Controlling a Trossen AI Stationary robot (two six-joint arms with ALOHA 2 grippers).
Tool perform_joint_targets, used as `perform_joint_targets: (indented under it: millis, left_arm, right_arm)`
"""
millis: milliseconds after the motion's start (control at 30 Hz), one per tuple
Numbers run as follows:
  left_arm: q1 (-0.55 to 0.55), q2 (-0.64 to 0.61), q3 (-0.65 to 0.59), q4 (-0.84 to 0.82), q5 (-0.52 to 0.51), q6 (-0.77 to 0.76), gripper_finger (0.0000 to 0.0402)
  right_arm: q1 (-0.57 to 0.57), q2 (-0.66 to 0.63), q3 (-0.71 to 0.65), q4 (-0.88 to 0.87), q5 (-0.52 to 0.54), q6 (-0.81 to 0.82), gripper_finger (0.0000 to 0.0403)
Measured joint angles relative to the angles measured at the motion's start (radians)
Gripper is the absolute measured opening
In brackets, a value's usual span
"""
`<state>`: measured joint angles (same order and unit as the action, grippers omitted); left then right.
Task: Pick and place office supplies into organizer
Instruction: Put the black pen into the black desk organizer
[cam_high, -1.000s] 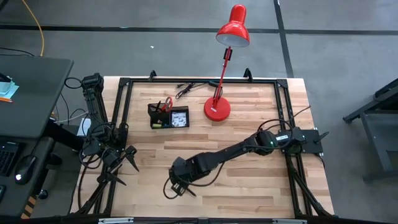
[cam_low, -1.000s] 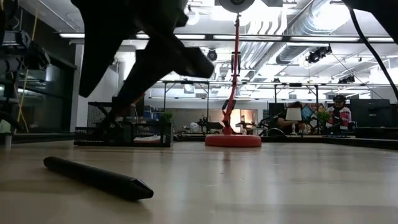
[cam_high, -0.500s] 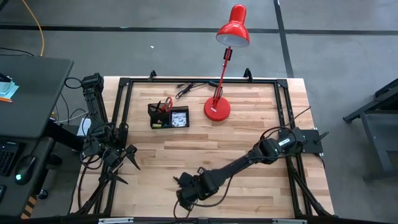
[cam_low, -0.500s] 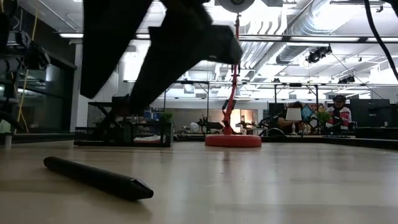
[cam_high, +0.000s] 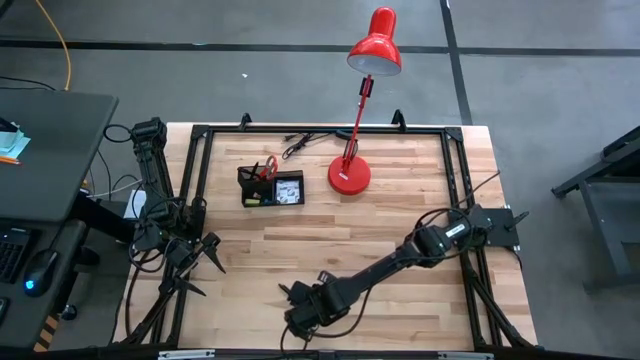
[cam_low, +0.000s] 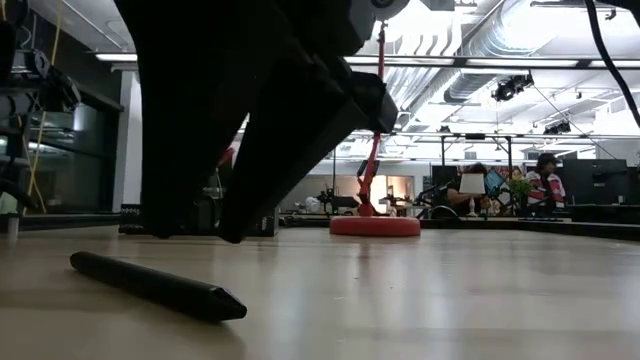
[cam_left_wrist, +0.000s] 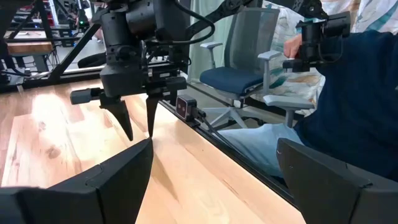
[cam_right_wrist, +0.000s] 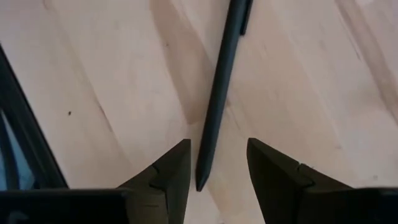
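Observation:
A thin black pen (cam_low: 155, 285) lies flat on the wooden table near its front edge. My right gripper (cam_right_wrist: 217, 168) hangs just over it, pointing steeply down and open. Its fingertips stand on either side of the pen's (cam_right_wrist: 221, 87) pointed end without touching it. The same gripper (cam_high: 300, 312) shows at the front middle of the table, where it hides the pen. The black organizer (cam_high: 271, 187) stands at the far left, with red-handled scissors (cam_high: 268, 166) upright in its cup section. My left gripper (cam_high: 205, 255) waits open at the table's left edge.
A red desk lamp stands on its round base (cam_high: 349, 177) to the right of the organizer. A black cable (cam_high: 300, 143) lies behind them. A black frame rail (cam_high: 320, 130) runs around the table. A seated person (cam_left_wrist: 348, 93) is beyond the front edge.
My right gripper has moved toward the table's near edge and come down over the pen, rolling a little about its own line. The pen has stayed where it lay.

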<state>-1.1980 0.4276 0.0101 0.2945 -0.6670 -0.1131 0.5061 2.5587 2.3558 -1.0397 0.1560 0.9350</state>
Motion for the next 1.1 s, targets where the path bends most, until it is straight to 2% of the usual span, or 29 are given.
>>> perform_joint_targets:
  millis: [533, 700, 933, 1000, 1100]
  left_arm:
    - [0.0, 0.0, 0.0, -0.011, -0.022, -0.022, 0.0326]
    - [0.0, 0.0, 0.0, -0.037, -0.026, -0.014, 0.0326]
    - [0.0, 0.0, 0.0, -0.037, -0.032, -0.015, 0.0326]
    - [0.0, 0.0, 0.0, -0.037, -0.033, -0.014, 0.0326]
    - [0.0, 0.0, 0.0, -0.038, -0.033, -0.013, 0.0326]
  right_arm:
    - [0.012, 0.049, 0.003, -0.006, -0.021, 0.047, 0.014]
    - [0.012, 0.05, 0.001, -0.009, -0.029, 0.037, 0.0103]
    - [0.011, 0.048, -0.012, 0.0, -0.038, 0.036, 0.0019]
    - [0.012, 0.049, -0.012, 0.01, -0.027, 0.033, 0.001]
    - [0.012, 0.05, -0.013, 0.034, -0.008, 0.031, 0.0019]
